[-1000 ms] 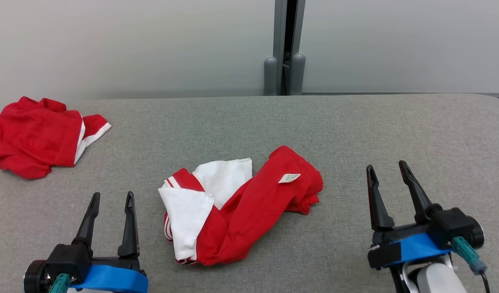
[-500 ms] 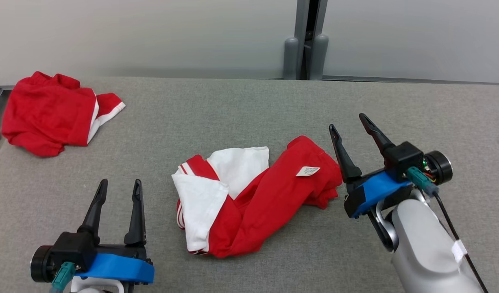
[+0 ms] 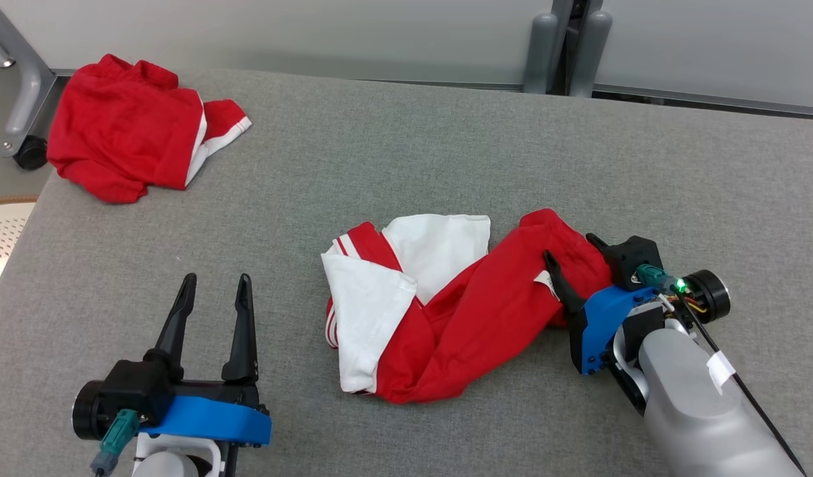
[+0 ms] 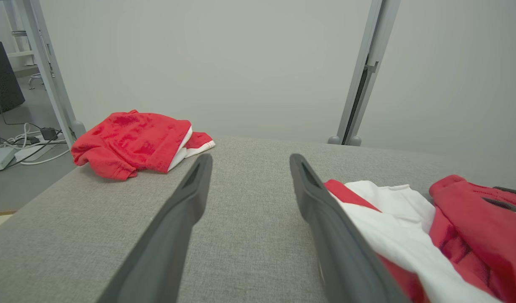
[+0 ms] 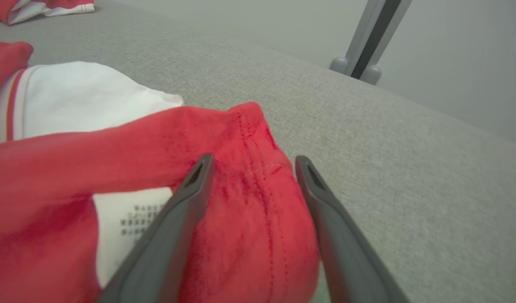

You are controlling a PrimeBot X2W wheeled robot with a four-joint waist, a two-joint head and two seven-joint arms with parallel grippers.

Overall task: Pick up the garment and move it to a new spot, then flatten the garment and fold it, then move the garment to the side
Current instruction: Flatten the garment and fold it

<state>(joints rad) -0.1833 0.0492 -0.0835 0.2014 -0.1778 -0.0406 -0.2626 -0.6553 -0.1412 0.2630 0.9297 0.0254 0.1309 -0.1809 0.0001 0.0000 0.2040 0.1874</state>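
At the upper left of the head view a second red garment (image 3: 124,126) lies bunched near the corner of the grey padded table (image 3: 379,152). I judge it is not my concern yet. At the lower left my left gripper (image 3: 217,278) hovers over bare table, fingers spread wide and holding nothing. The garment (image 3: 459,311) I am after sits crumpled at centre, white panels to the left and red cloth trailing right. At its right end my right gripper (image 3: 568,245) is spread, straddling the red edge without pinching it. So nothing is done: lifting, moving, flattening, folding and setting aside all remain. The right wrist view adds the stitched hem (image 5: 258,176) between my fingers and a printed label (image 5: 131,219) beside one. The left wrist view adds cables (image 4: 26,147) on the floor at far left.
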